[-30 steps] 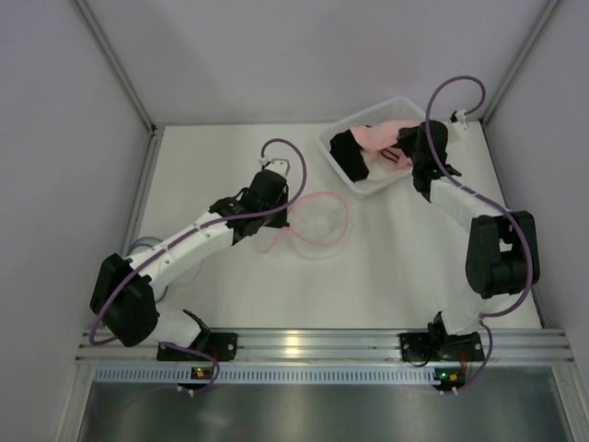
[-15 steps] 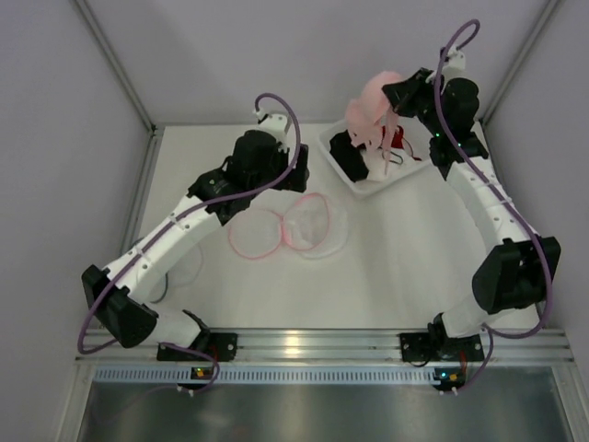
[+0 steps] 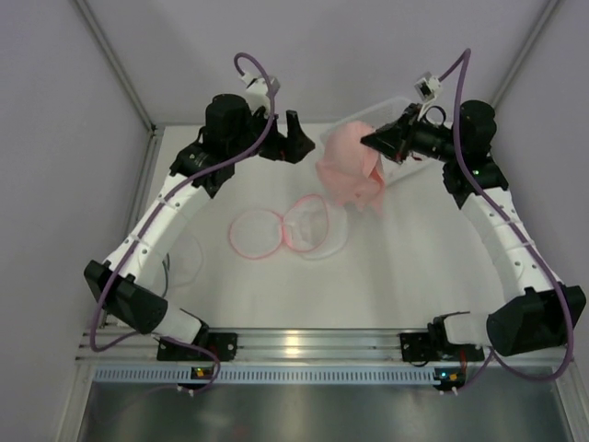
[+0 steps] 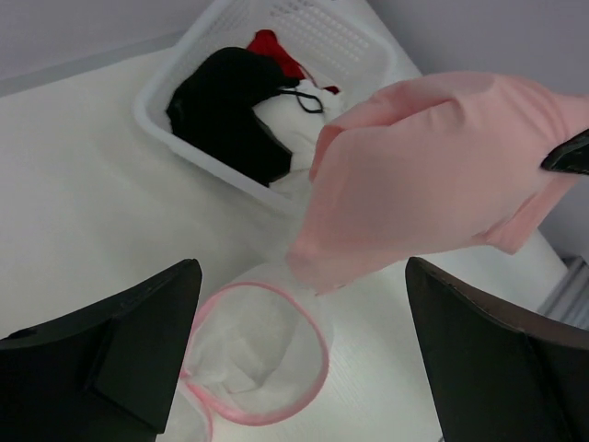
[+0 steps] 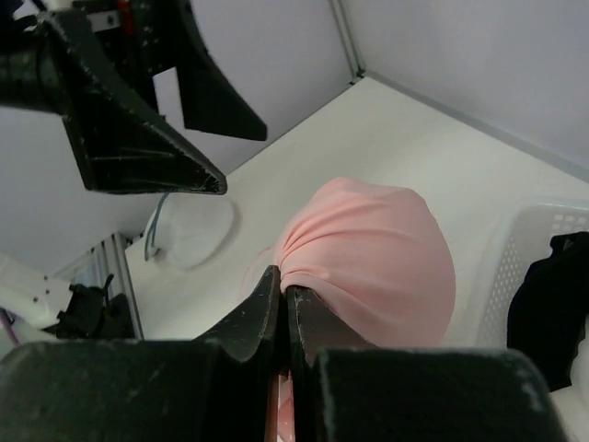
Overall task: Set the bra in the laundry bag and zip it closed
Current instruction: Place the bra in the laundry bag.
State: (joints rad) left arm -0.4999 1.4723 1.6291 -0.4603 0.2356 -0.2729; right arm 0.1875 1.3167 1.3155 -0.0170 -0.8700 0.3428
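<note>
Step in hand: carrying the bra to the left gripper. Insertion not yet begun, zip not yet touched.

Right gripper [image 3: 373,140]: jaws pinched tight on a bunched fold of the pink bra [image 3: 350,170]. The garment hangs in the air below the fingertips, off the table, between the white basket [image 4: 152,106] and the laundry bag [image 3: 308,226]. I cannot tell whether its lower edge touches the bag.

Left gripper [image 3: 293,140]: jaws spread wide, holding nothing, raised near the back of the table and facing the bra.

Laundry bag: lies flat near the table centre, white mesh with pink trim. Its round flap [image 3: 256,233] is folded out to the left, so the mouth is open and facing up.

Next move, as I judge it: bring the bra and the open left gripper together, so that the left takes hold of it before the right lets go. The fabric is limp, so a strap may well trail over the edge and foul the zip. The freed right gripper is probably needed to steady the rim or tuck in stray cloth, and then to fold the flap over.

Surface: plain white table [image 3: 414,267], matte. Basket at the back right holds black, red and white garments. A pale round item [image 5: 189,241] lies at the left, not identified.

Room: grey panel walls [image 3: 322,55] on three sides, with a metal rail [image 3: 304,345] along the near edge.
</note>
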